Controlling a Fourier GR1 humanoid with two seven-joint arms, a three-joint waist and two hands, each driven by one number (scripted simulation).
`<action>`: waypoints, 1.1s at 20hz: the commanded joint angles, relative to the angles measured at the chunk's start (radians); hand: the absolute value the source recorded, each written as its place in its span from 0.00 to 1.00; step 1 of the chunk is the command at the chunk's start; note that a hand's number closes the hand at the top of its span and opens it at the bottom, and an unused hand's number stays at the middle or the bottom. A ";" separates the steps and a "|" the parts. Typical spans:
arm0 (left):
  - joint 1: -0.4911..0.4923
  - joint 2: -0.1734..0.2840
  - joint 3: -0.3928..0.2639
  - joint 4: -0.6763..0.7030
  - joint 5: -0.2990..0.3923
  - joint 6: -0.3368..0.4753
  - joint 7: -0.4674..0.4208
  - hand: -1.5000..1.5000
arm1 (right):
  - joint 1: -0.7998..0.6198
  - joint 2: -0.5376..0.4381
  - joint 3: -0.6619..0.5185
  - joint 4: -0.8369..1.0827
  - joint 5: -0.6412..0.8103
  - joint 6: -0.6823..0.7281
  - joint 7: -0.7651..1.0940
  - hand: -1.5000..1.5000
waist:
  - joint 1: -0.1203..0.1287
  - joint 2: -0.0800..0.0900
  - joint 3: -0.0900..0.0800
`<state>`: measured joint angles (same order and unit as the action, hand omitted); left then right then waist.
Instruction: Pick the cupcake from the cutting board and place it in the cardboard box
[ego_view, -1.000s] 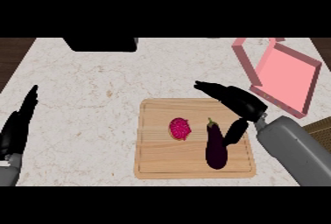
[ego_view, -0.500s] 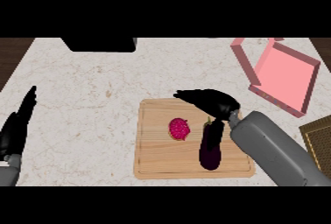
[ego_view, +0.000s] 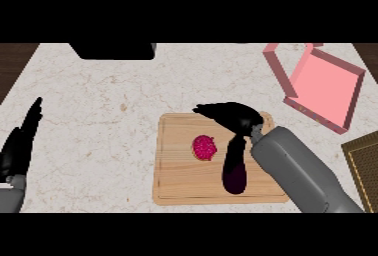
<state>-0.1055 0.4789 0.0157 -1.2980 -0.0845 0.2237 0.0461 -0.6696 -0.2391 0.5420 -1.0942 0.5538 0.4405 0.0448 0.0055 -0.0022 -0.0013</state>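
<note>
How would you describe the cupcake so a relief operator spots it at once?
Find the wooden cutting board in the middle of the marble counter. Two things lie on it: the cupcake near its centre and, just to its right, a long dark eggplant. The cupcake is the small, round, bright pink one, just below and left of the right hand.

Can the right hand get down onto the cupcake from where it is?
Probably not cleanly. The right hand hovers just above and right of the cupcake; the eggplant lies between its thumb and the cupcake. The eggplant sits close beside it, apart.
</note>
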 joint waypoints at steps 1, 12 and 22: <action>0.015 -0.007 0.044 -0.001 -0.003 -0.039 -0.028 0.50 | 0.001 0.011 -0.061 0.052 0.063 0.017 -0.074 0.00 | 0.000 0.003 0.001; 0.011 -0.081 0.057 0.012 -0.073 -0.034 -0.025 0.50 | 0.093 0.100 -0.097 -0.131 0.104 0.096 -0.065 0.00 | -0.004 0.002 0.001; -0.030 -0.047 0.129 0.020 -0.064 -0.096 -0.005 0.50 | 0.128 0.197 -0.054 -0.108 0.226 0.157 0.104 0.00 | -0.003 0.003 0.001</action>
<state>-0.0934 0.4291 0.1198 -1.3165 -0.1484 0.1367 0.0443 -0.5464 -0.0861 0.4696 -1.2586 0.7262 0.6070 0.1053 0.0024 -0.0010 -0.0003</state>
